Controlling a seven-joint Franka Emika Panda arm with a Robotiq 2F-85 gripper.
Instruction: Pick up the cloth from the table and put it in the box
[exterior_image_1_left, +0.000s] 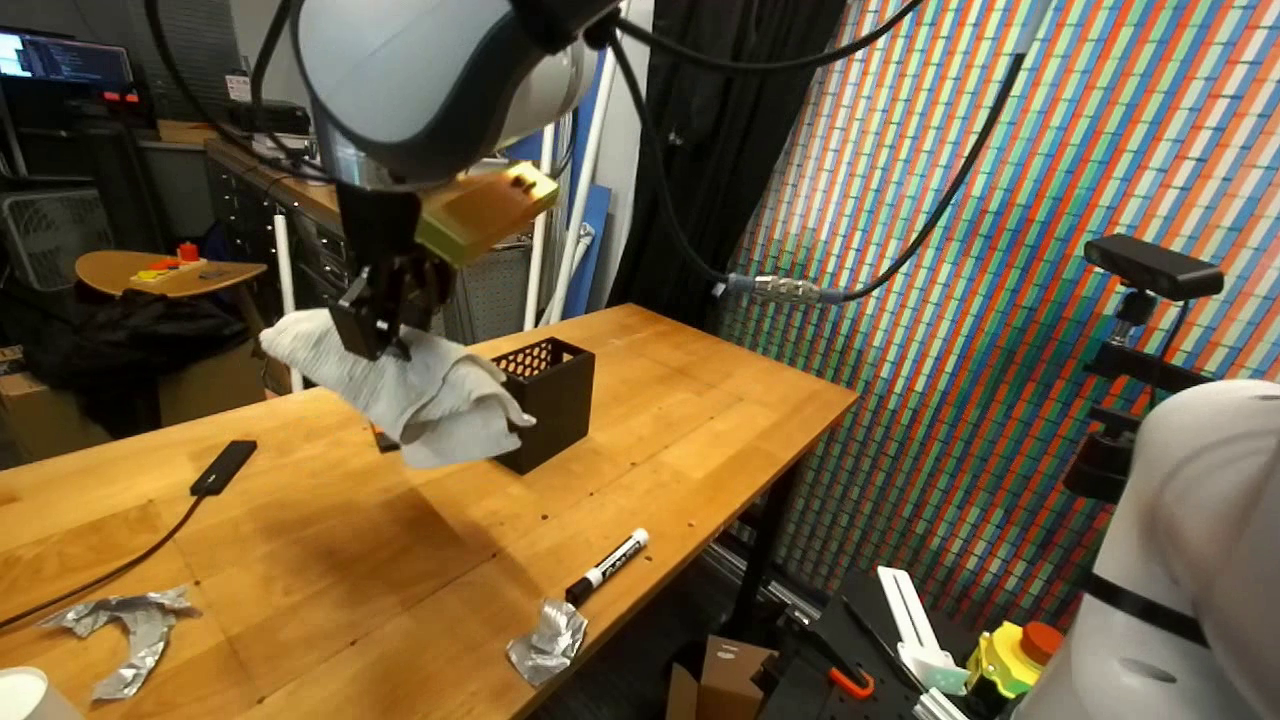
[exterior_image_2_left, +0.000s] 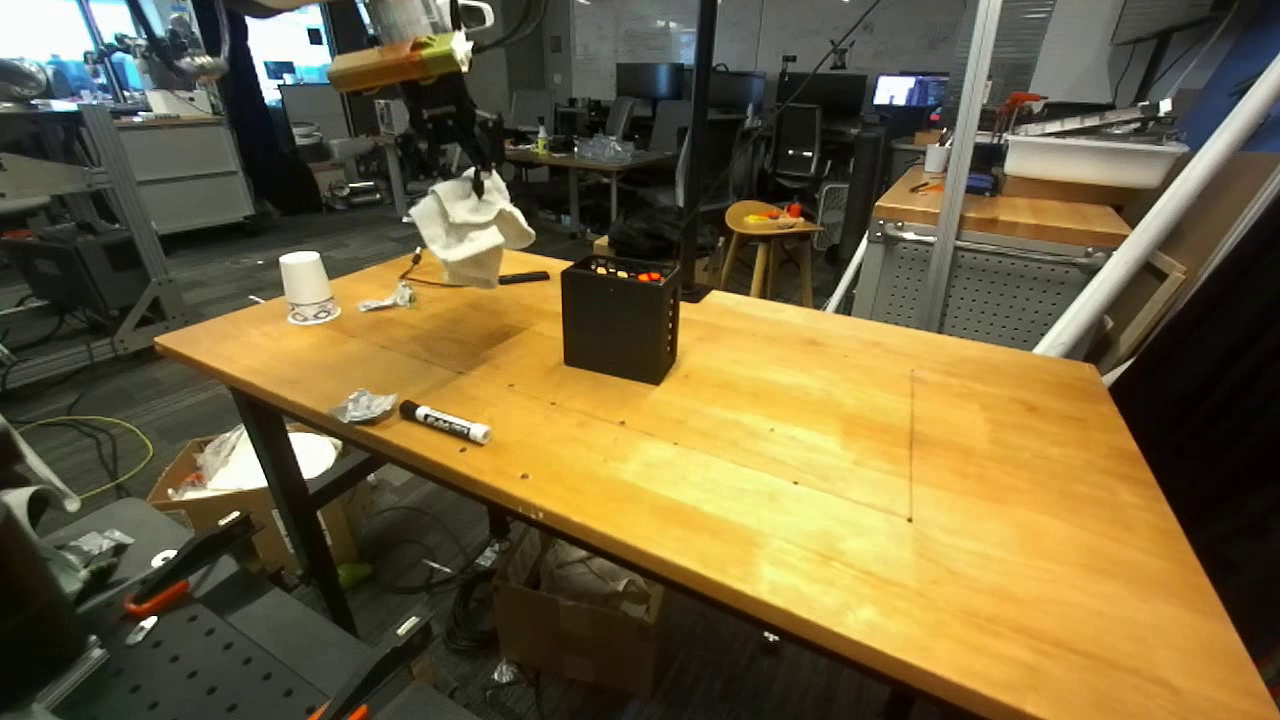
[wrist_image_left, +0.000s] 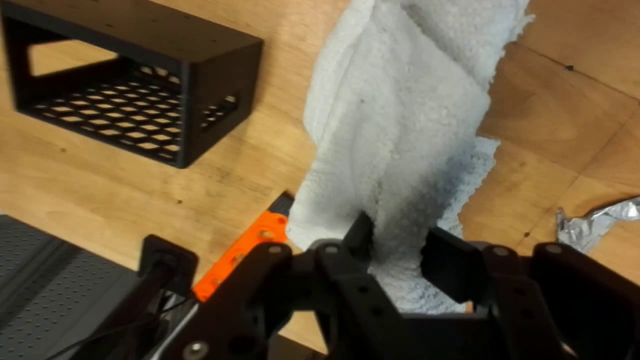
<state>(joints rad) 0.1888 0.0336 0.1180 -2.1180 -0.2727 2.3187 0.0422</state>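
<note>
Clenches a bunched white cloth between the dark fingers of the gripper — pinched near its upper part, suspended over a wooden table and draped downward in loose, uneven folds. Bears a gold-coloured block just above the grip. Dangles near an open-topped black box, outside it — overlapping its wall in an exterior view, yet clearly apart from it in the wrist view. Set upright on the tabletop, pierced with mesh along one side. Passes close by an orange strip in the wrist view, punched with holes, dark at the tip and partly hidden toward the gripper. Shares the tabletop, farther out, with a slim, corded black device, a curled scrap of foil and an upturned white cup. Includes, close to the table's edge in both exterior views, a black-and-white marker lying just beside a crumpled wad of foil. Takes in, past the table, a round-topped wooden stool, a multicoloured patterned wall and a black, bar-shaped camera
</note>
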